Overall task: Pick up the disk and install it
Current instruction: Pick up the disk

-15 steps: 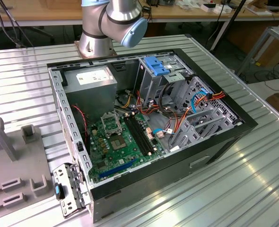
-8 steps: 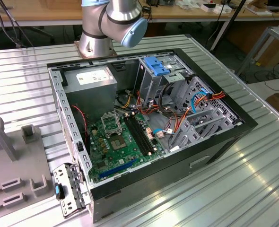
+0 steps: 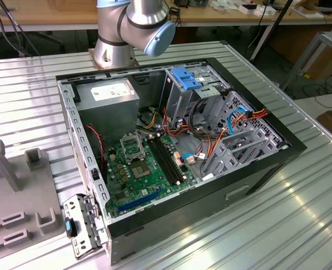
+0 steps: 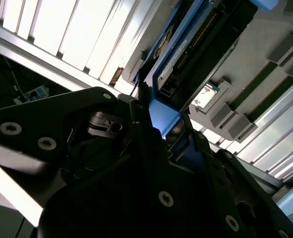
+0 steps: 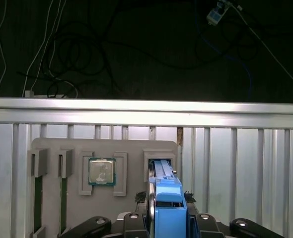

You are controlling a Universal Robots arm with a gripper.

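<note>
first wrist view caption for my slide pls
Hand at the blue-railed disk, which stands on edge in a grey fixture slot, processor chip seated beside it.

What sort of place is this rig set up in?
Probably a robotics lab bench for computer assembly: an open computer case sits on a ribbed aluminium table, and a grey parts tray holds a processor.

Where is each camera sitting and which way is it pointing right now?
Exterior view: off the arm, looking down into the open computer case on the table; the arm's base joints show.
First wrist view: on the wrist, looking past the hand at the disk standing in the grey fixture tray.
Second wrist view: on the wrist, close behind the hand, facing the same disk.
Shared: both wrist views show hand, disk and tray.
</note>
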